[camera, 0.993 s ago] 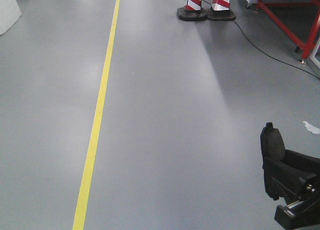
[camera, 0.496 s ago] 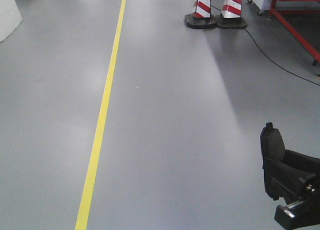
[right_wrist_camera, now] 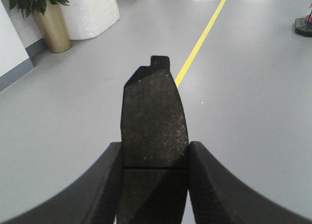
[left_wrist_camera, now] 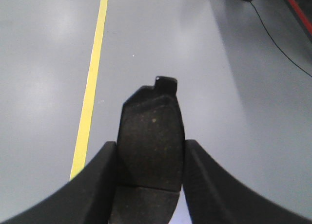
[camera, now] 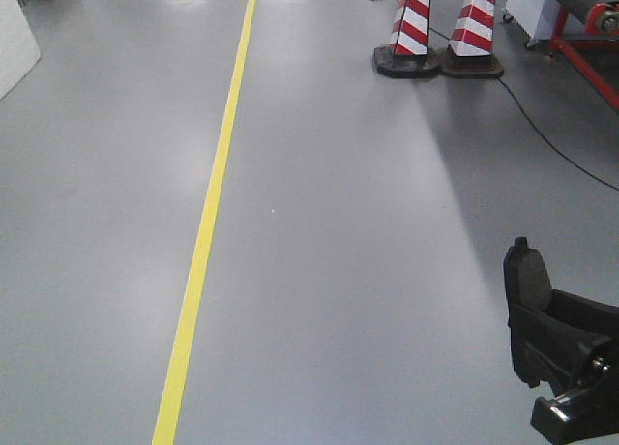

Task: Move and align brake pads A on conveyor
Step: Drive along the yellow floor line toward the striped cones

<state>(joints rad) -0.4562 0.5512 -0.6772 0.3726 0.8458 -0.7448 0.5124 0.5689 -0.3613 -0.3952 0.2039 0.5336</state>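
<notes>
Grey floor fills the front view, crossed at the left by a yellow line running away from the robot. Two red-and-white cones stand at upper right, with a black cable trailing past them toward a red frame. At lower right of that view a gripper holds a dark pad upright; it is the right gripper.

Left wrist view: the left gripper is clamped on a brake pad A, fingers against its two long edges, tab end pointing outward, above the floor.

Right wrist view: the right gripper likewise grips a second brake pad A, groove visible between the fingers. A potted plant stands at far left. Conveyor is partly in view at the upper right of the front view.
</notes>
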